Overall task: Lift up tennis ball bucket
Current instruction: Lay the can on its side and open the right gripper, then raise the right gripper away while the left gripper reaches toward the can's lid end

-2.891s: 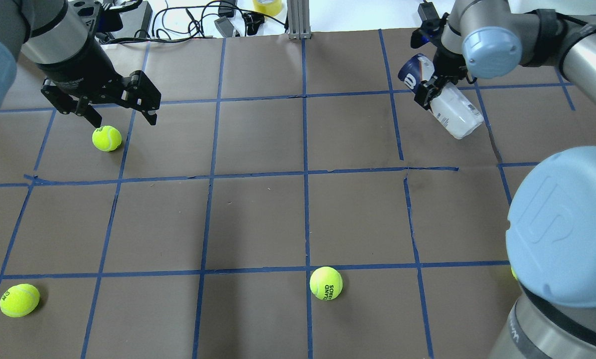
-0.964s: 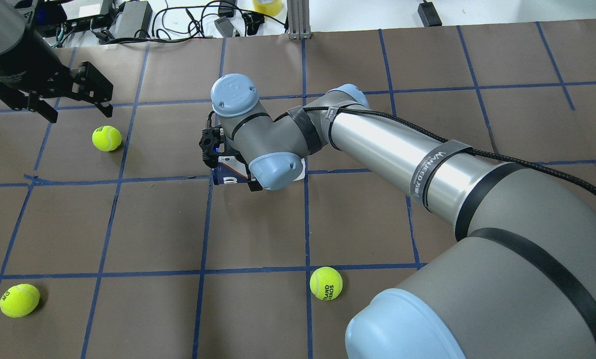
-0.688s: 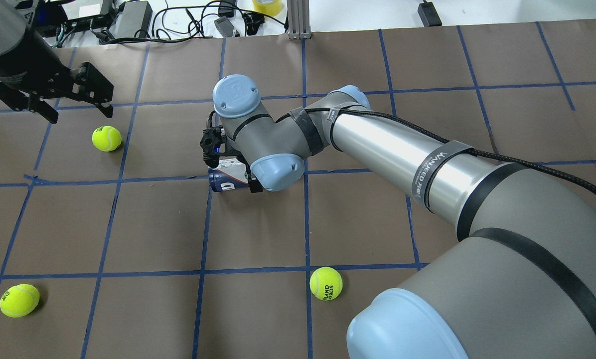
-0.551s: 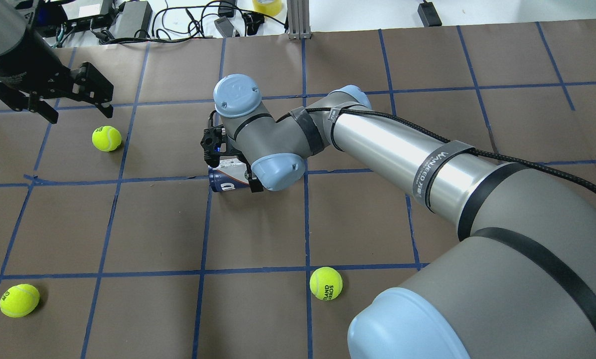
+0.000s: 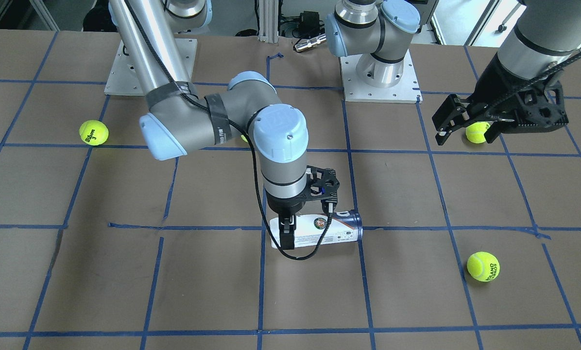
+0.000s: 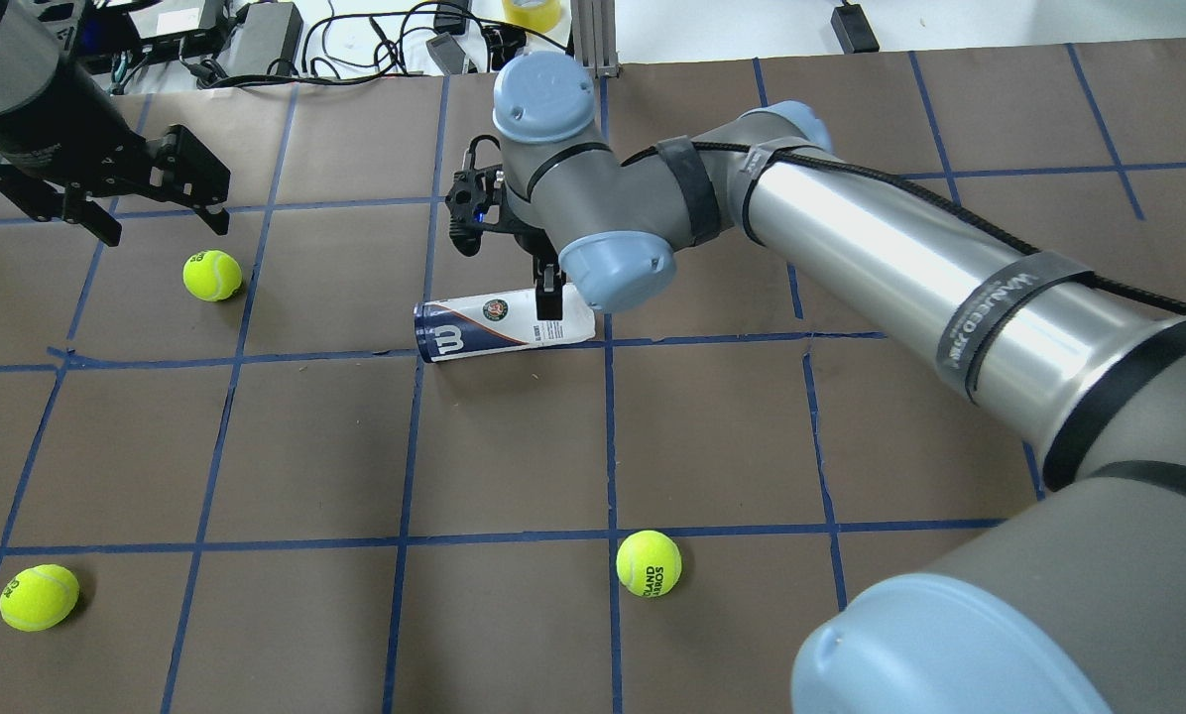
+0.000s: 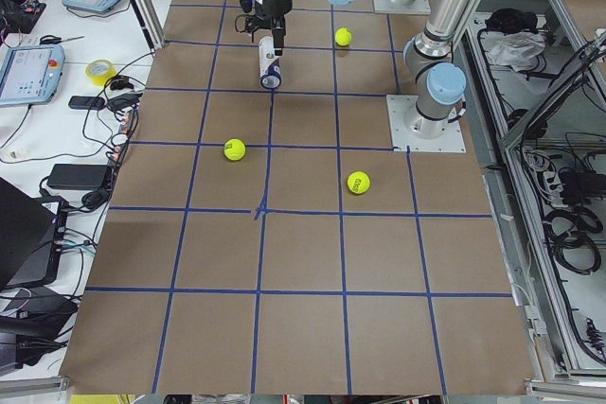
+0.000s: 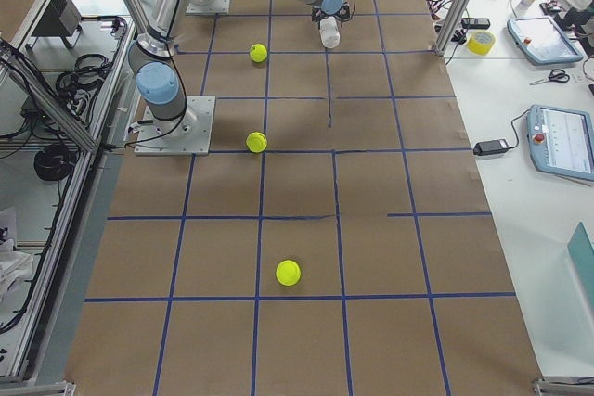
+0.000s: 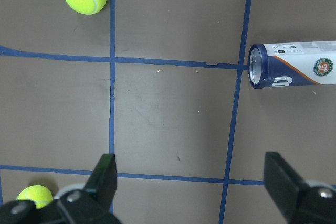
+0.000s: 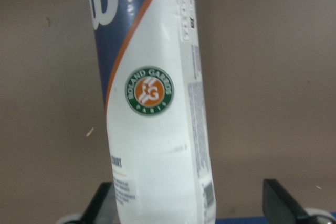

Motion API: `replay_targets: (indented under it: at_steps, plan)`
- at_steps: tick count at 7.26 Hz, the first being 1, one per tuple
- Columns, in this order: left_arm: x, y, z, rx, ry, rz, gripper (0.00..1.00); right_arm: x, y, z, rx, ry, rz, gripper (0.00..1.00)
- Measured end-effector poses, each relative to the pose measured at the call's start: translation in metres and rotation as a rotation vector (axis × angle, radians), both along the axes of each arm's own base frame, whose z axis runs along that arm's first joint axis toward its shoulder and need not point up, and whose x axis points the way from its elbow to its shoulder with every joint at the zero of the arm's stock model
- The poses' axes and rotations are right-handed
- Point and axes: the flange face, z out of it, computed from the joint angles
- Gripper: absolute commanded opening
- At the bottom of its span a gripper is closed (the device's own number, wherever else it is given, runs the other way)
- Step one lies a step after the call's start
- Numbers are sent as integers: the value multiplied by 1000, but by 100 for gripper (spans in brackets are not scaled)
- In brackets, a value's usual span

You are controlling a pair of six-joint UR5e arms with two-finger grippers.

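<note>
The tennis ball bucket [image 6: 484, 327] is a slim white can with a navy end. It lies on its side on the brown table near the middle, and also shows in the front view [image 5: 341, 231] and the left wrist view [image 9: 296, 72]. My right gripper [image 6: 538, 293] hangs just above its white end, open. In the right wrist view the fingers [image 10: 102, 203] stand wide apart on either side of the can [image 10: 152, 129] without clamping it. My left gripper [image 6: 165, 230] is open and empty at the far left, above a tennis ball [image 6: 212, 275].
Two more tennis balls lie near the front edge, one in the middle [image 6: 649, 563] and one on the left [image 6: 39, 597]. Another ball [image 5: 93, 132] lies on my right side. Cables and boxes [image 6: 256, 30] sit beyond the table's back edge.
My right arm carried the can from the back right to the middle. It has now opened and risen off it, and the can lies on the table. The left gripper has barely moved.
</note>
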Motion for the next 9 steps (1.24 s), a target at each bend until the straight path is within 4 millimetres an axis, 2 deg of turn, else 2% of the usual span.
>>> replay_targets:
  at_steps: [2,4,5,7,9]
  plan:
    - [-2,-1,-3,5,6,-21,100,-66,-10,63,3,-10,-125,100]
    - [-13,-4,-14,10,95,-38,100,-135,-17,115,-15,-28,-300,100]
    - [-18,-9,-36,23,156,-38,100,-164,-14,138,-6,-33,-383,100]
    - [-25,-20,-108,17,254,-38,100,-217,7,176,50,-29,-573,100]
    - [-33,-34,-159,2,368,-31,100,-237,34,202,105,-20,-759,100]
